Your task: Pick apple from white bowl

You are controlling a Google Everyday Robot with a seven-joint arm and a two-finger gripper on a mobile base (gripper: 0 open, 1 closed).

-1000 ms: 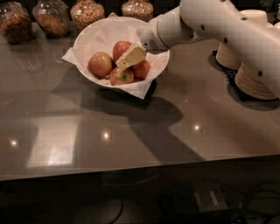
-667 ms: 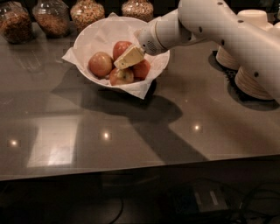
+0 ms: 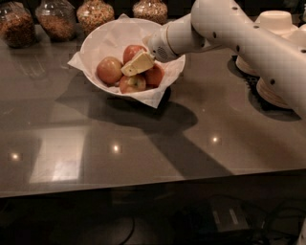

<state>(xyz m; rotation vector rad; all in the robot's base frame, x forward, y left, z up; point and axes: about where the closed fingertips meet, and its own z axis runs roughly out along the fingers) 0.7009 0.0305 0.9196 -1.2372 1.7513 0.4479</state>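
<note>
The white bowl [image 3: 103,40], lined with crumpled white paper, stands at the back left of the grey counter. It holds several red apples: one on the left [image 3: 109,70], one at the back [image 3: 132,51], one in front [image 3: 132,83] and one on the right [image 3: 155,75]. My gripper [image 3: 135,64], with pale yellow fingers, reaches down from the white arm [image 3: 229,33] into the bowl. It sits among the apples, over the front one and against the right one.
Four glass jars of grains or nuts [image 3: 95,14] line the back edge behind the bowl. Stacked tan paper bowls [image 3: 277,24] stand at the back right, partly behind my arm. The counter's front edge [image 3: 143,184] runs across the lower frame.
The gripper has shifted slightly inside the bowl, staying among the apples. The bowl and apples have not visibly moved.
</note>
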